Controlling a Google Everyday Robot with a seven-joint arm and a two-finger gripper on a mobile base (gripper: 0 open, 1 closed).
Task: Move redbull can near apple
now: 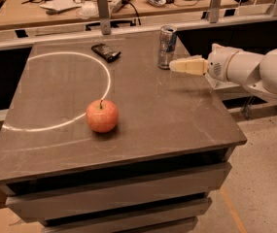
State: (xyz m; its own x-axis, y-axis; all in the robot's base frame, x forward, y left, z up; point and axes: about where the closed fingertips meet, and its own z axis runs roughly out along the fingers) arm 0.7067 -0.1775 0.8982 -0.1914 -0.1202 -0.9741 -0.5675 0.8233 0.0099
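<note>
Right, take the redbull can mid-body and squeeze lightly

Spotted the redbull can [167,46] upright on the far right part of the table [177,125]. Well apart from the apple [102,116], which sits nearer and to the left, on the white ring [110,79] marked on the top. Also noted a dark wrapped bar [105,52] at the far side, left of the can. Not part of the job.

Seeing the gripper [175,65] reaching from the right on a white arm [254,72], level with the can's lower half. Tip just beside or touching the can wall, cannot tell which. Cannot tell the jaw state either, seen side-on as one tapered shape.

Handling, judged not measured:
- Probably light and thin-walled. Stiff enough if full, easily dented if empty. Fill unknown, so keep the squeeze modest.
- Smooth, slick wall, so expect slip under a weak grip. Clamp across the round body, not the rim.
- Tall and slim, so easily tipped by a side nudge. Avoid pushing from the right before straddling it.
- Best hold at the middle of the body or slightly below, jaws square on either side.
- Lift clear rather than drag.
- Carry near and left toward the apple, keeping to the near side of the bar.
- Set down just beside the apple without bumping it. Likely to roll otherwise.
</note>
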